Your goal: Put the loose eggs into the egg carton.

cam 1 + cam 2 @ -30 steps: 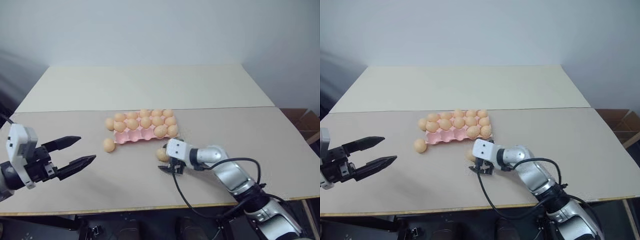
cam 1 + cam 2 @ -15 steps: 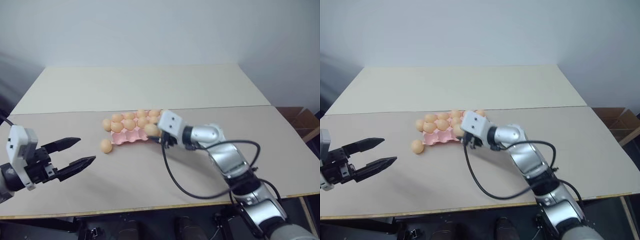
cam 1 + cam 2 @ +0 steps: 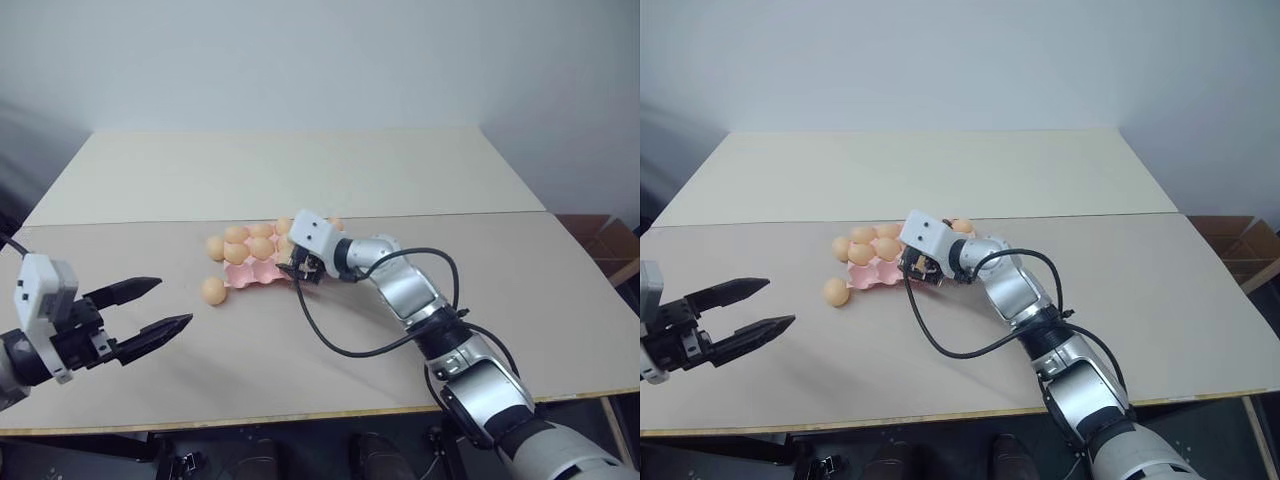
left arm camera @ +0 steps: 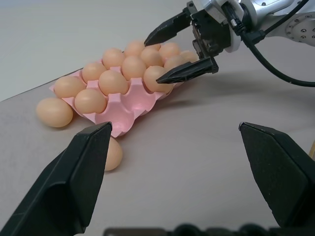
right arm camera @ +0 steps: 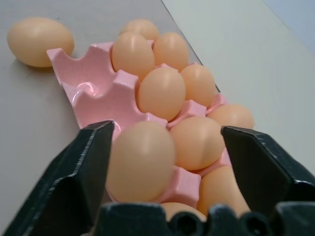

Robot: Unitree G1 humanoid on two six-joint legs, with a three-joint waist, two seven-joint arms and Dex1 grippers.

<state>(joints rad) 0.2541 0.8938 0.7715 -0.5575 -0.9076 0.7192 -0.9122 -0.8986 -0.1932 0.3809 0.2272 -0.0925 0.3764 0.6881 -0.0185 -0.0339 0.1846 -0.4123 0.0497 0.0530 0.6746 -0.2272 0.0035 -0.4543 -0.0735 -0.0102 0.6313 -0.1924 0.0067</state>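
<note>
The pink egg carton (image 3: 262,271) lies mid-table, most of its cups holding peach eggs. My right gripper (image 3: 296,270) hovers at the carton's near right part, open. In the right wrist view an egg (image 5: 141,160) rests in a front cup between the spread fingers (image 5: 81,172), untouched by them. An empty cup (image 5: 84,81) lies beyond it. One loose egg (image 3: 213,290) lies on the table in front of the carton's left end. Another loose egg (image 3: 215,247) rests against the carton's left side. My left gripper (image 3: 172,302) is open and empty, low at the left, apart from the eggs.
The eggs sit on a tan table (image 3: 300,350) that has open surface in front and to the right. A lighter table (image 3: 280,170) adjoins it behind. A cardboard box (image 3: 610,245) stands past the right edge. A black cable (image 3: 340,345) hangs from my right wrist.
My right gripper lifted an egg from the table in front of the carton, carried it up and left to the carton and opened. The left gripper stayed still.
</note>
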